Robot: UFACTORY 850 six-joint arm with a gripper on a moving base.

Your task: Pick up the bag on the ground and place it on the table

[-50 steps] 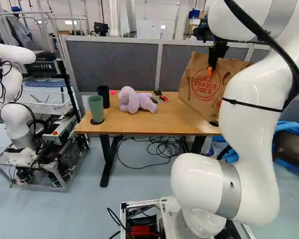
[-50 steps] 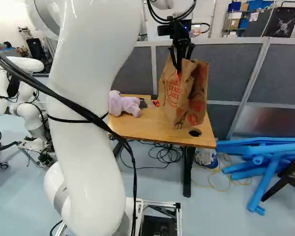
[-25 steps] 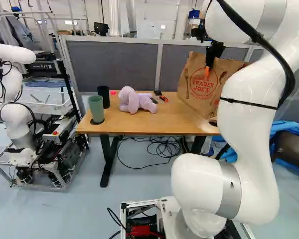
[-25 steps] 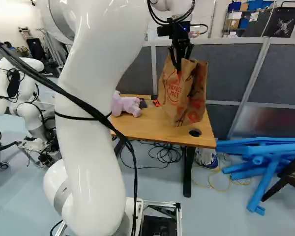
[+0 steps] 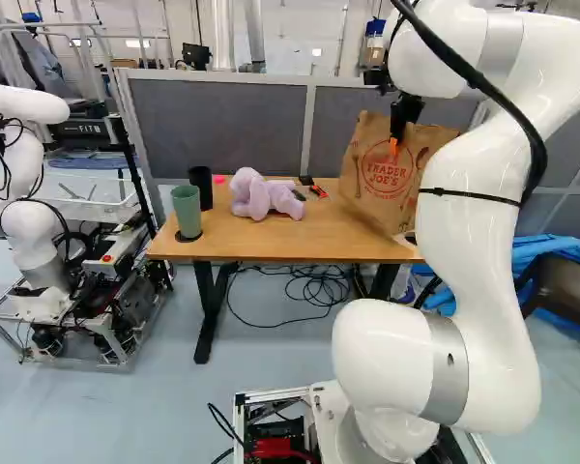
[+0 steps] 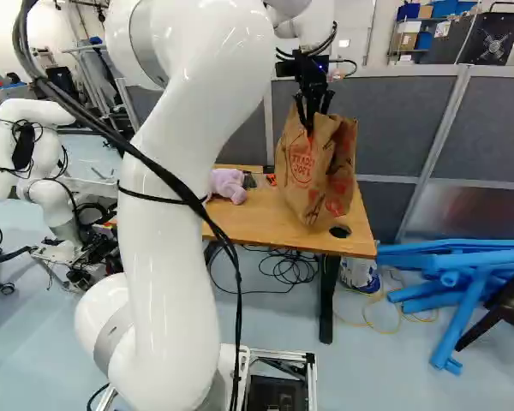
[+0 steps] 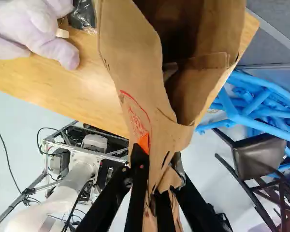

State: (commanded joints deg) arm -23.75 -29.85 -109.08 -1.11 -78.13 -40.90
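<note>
While the paper bag (image 6: pixel 313 175) points mouth-up | long axis near vertical | gripper (image 6: pixel 308 127) pinching its upper edge

The arm (image 5: pixel 464 261) is shiny and white, made of fat, round, bendy tubes. Grey rings (image 5: pixel 446 372) go around it, and the low near one has a little dark dot. A thin black strap (image 5: pixel 471 196) hugs the middle. Long black cables (image 6: pixel 184 187) run down the outside. The end effector (image 6: pixel 311 120) is black with an orange pad (image 5: pixel 393 147). The near base (image 6: pixel 312 366) has silvery metal bars.
</note>
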